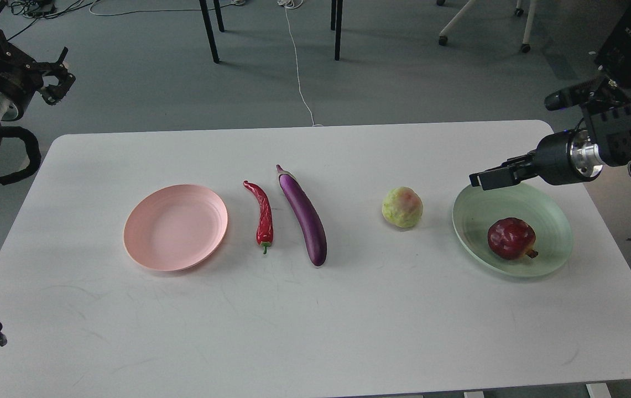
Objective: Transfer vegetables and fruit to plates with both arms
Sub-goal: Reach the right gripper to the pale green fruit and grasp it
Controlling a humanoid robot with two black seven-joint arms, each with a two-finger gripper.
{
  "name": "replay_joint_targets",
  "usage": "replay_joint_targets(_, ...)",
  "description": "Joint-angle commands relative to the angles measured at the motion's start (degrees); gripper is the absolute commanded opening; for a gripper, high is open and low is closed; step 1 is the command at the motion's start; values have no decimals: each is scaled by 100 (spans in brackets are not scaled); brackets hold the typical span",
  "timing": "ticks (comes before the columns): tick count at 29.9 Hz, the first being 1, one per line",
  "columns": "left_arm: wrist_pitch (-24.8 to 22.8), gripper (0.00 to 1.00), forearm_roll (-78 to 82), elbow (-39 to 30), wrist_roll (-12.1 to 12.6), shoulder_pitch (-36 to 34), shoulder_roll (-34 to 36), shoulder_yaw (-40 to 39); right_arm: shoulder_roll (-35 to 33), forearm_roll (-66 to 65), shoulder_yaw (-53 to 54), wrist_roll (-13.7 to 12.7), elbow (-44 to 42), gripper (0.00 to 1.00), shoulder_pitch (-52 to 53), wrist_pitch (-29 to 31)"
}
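The dark-red pomegranate (511,238) lies in the pale green plate (547,207) at the table's right. My right gripper (484,178) hovers empty above the plate's far-left rim, its fingers apart from the fruit. The yellow-green fruit (402,207) sits on the table just left of the green plate. The purple eggplant (304,215) and the red chili pepper (262,214) lie side by side at the centre. The pale pink plate (176,226) is empty at the left. My left gripper (60,77) is open and empty, raised beyond the table's far-left corner.
The white table (315,320) has a broad bare front half. Beyond its far edge are grey floor, black table legs (210,30), a white cable (298,66) and chair castors (525,48).
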Motion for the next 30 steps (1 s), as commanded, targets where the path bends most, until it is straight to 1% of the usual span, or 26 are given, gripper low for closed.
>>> replay_joint_targets(1,0,99,-6,-77,1,-2,6,-13,600,4,-88,0,-159,98,-2,-5)
replay_joint_targets(6,0,99,3,-77,1,-2,23,-4,1162,31,-229,18,-633,96,-107,-5)
replay_joint_targets(11,0,99,3,-77,1,-2,23,-4,1505,22,-360,18,-906,95,-248,-14)
replay_joint_targets(17,0,99,-6,-77,1,6,-3,-13,2112,31,-554,44,-1653,94,-660,-102)
replay_joint_targets(20,0,99,-6,-77,1,15,-3,-13,2253,40,-554,53,-1767,94,-731,-102)
replay_joint_targets(26,0,99,3,-77,1,15,15,-22,2288,75,-493,62,-1803,94,-652,-84)
replay_joint_targets(28,0,99,-6,-86,1,15,6,-21,2297,328,-484,62,-1803,94,-652,-84)
replay_joint_targets(30,0,99,3,-86,-52,15,-3,-13,2323,645,-493,53,-1803,94,-678,-84)
